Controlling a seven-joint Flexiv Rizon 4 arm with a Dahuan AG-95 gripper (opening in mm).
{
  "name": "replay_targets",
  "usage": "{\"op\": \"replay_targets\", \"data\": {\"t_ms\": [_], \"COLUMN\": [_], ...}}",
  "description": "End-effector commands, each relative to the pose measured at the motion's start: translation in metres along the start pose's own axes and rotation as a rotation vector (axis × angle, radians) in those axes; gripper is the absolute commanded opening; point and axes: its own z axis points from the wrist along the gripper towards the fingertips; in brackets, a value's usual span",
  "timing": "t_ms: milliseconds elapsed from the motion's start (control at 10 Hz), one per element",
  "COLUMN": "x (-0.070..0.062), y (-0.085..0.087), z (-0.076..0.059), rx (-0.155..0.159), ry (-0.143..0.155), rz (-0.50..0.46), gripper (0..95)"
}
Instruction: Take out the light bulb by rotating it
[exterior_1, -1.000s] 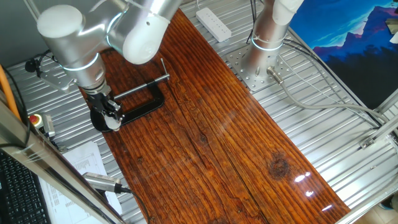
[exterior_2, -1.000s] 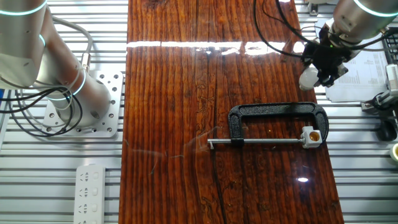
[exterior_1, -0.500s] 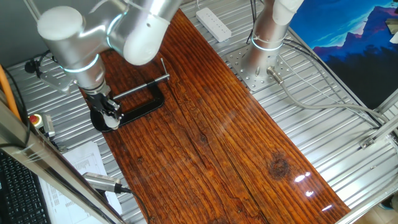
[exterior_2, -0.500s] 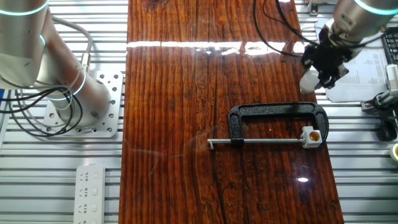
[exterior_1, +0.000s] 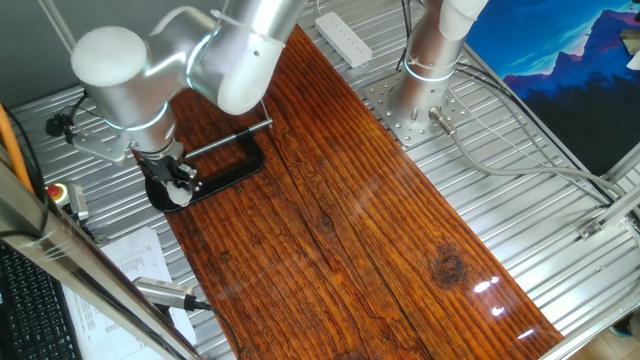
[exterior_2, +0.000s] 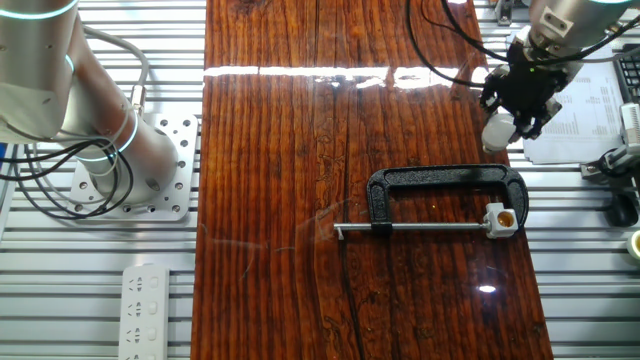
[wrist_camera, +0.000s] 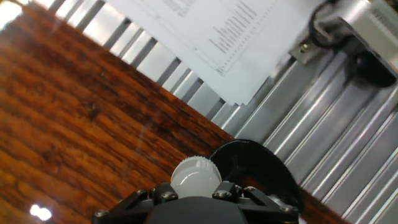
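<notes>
You've got one fixed view high off a table corner, looking diagonally down the wooden board (exterior_1: 340, 210); the other fixed view is straight overhead; both share the C-clamp (exterior_2: 445, 200); hand view sits close, angled down at the board edge.

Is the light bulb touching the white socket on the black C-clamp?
Apart. The other fixed view shows the light bulb in the gripper above the clamp's frame, with the frame separating it from the empty socket.
</notes>
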Motion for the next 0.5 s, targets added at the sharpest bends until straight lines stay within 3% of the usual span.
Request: {"op": "replay_targets", "data": {"t_ms": [100,500], "x": [-0.018,-0.031], "y": [0.018,0.038], "z": [0.007,0.009], "rx": [-0.017,-0.017], "ry": [-0.016,-0.016], "rz": [0.024,0.003], "gripper": [0.0,0.0]}}
